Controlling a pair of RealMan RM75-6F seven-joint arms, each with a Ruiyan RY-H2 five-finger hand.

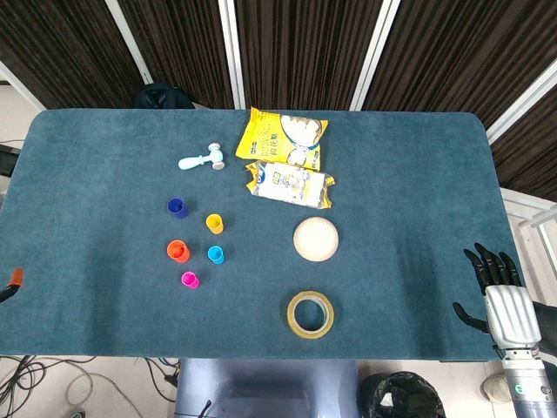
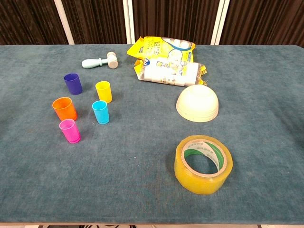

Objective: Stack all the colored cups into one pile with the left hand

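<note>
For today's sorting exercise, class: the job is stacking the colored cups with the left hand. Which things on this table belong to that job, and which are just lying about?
Belong to the job:
blue cup
yellow cup
orange cup
cyan cup
pink cup

Just lying about:
toy mallet
two snack bags
upturned bowl
tape roll

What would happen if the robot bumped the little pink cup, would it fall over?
Probably yes. The small pink plastic cup stands upright and is taller than it is wide, so a nudge near its rim could tip it. It looks thin and hollow, so likely very light and easy to slide on the blue cloth table. Once on its side, its round wall might let it roll.
</note>
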